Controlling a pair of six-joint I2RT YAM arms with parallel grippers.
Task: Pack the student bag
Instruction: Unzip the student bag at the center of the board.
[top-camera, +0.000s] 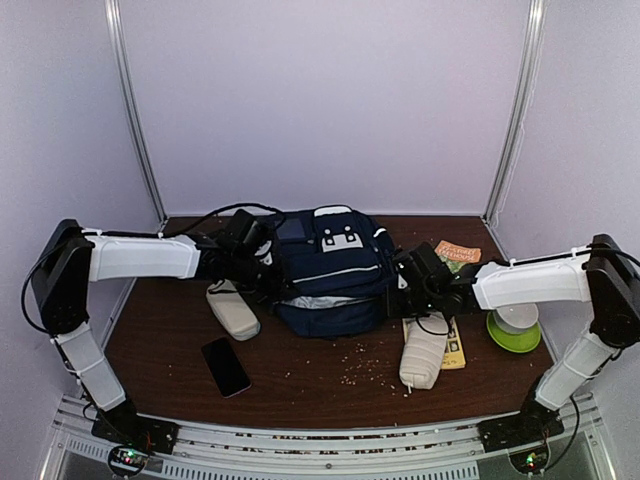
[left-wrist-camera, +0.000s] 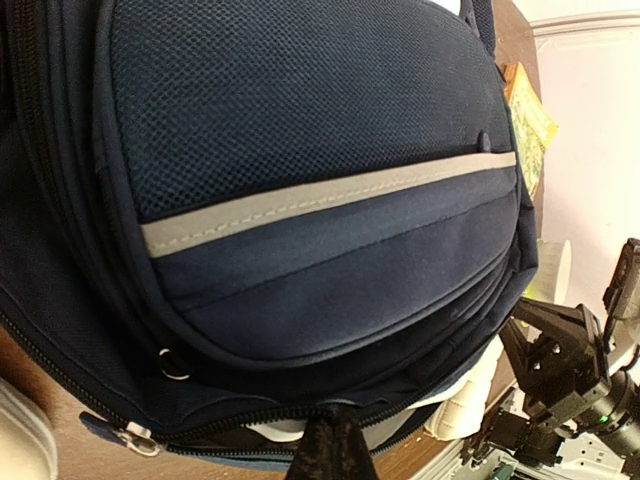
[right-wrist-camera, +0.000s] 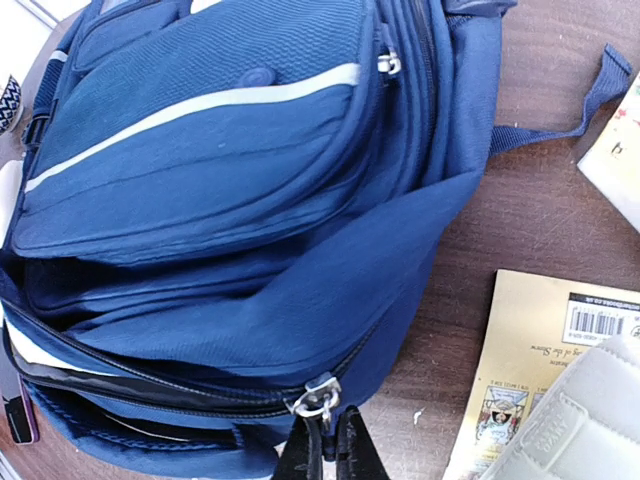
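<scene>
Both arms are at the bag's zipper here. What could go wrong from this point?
1. The right gripper is shut on only the small metal zipper pull, which may slip out under a tug.
2. The left gripper seems to pinch just the fabric edge of the student bag. If that grip fails, the bag may slide instead of the zipper moving.
3. A sliding bag could shove the beige pouch beside it.

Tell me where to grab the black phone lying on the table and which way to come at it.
Pinch the phone across its two long edges, near the middle, coming straight down from above. It lies flat and thin on the table, set diagonally, so the fingers should turn to square with that slant. Its sides look free of neighbours.
</scene>
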